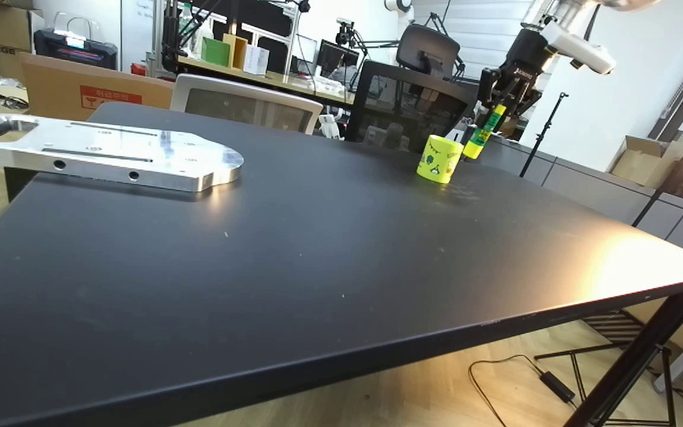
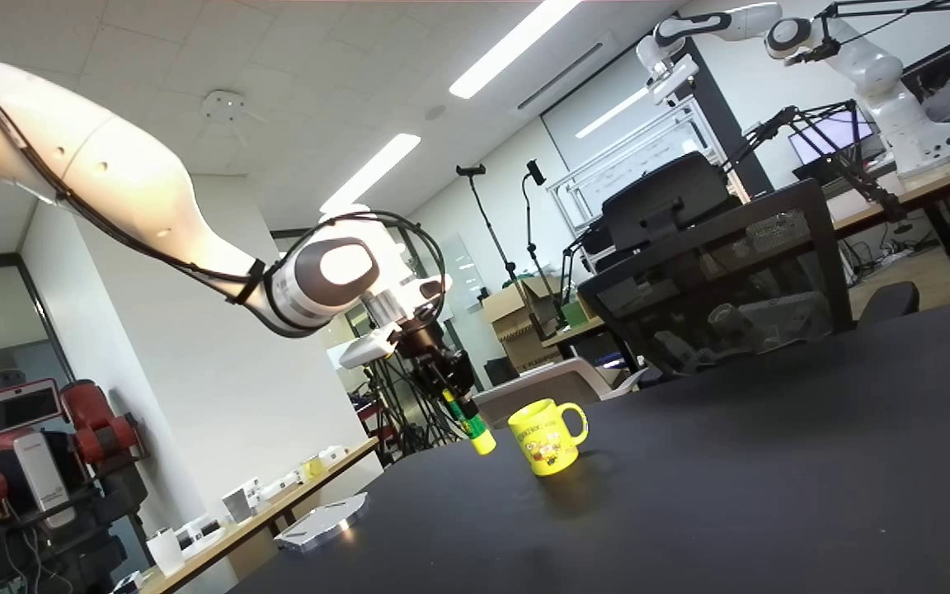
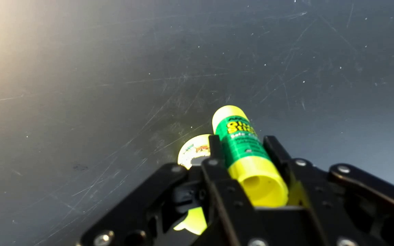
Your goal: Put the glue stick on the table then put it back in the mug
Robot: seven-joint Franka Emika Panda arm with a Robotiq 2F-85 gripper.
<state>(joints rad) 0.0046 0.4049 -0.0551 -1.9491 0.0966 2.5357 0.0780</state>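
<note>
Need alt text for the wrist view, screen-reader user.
Black gripper holds a glue stick, green label and yellow ends, above a scratched dark table. A yellow mug shows left of the glue stick in the picture, partly hidden by the gripper.

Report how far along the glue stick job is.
Done: the glue stick is out of the mug. In hand: the jaws hold it tilted beside the mug in both exterior views, apparently above the table. Left: returning it to the mug; whether its stop on the table has happened, these views cannot settle.
</note>
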